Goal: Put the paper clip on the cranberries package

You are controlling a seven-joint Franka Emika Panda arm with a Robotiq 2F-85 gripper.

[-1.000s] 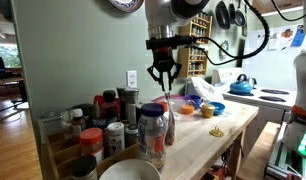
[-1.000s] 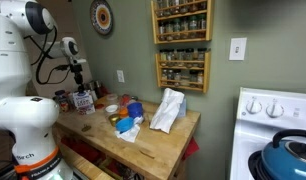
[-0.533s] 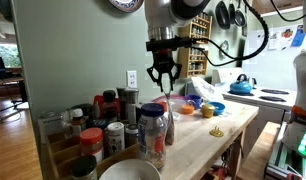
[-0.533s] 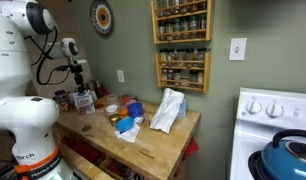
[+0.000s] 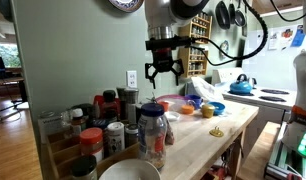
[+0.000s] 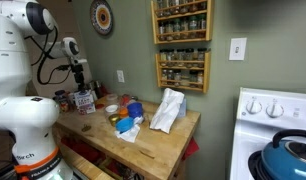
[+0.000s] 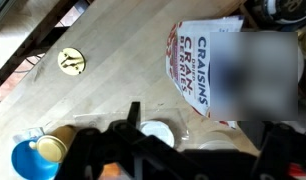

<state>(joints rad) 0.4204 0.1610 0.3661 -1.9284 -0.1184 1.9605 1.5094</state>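
My gripper [image 5: 163, 72] hangs above the back of the wooden counter [image 5: 228, 125], its fingers spread open with nothing between them. In an exterior view the gripper [image 6: 79, 80] stands just above the reddish cranberries package [image 6: 84, 101] by the wall. In the wrist view the package [image 7: 198, 60] shows its "CRAISINS" print just beyond my open gripper [image 7: 198, 138]. Part of the package is blurred. I cannot make out the paper clip on the package or anywhere else.
A small round yellow item [image 7: 71, 62] lies on bare wood away from the package and shows near the counter's front edge [image 5: 216, 131]. White lids [image 7: 158, 133] sit under the jaws. Nearby are jars [image 5: 151, 135], a blue bowl [image 5: 215, 108] and a white-and-blue bag [image 6: 168, 110].
The fingers went from shut to wide open. The arm stayed over the package, and nothing else on the counter moved.
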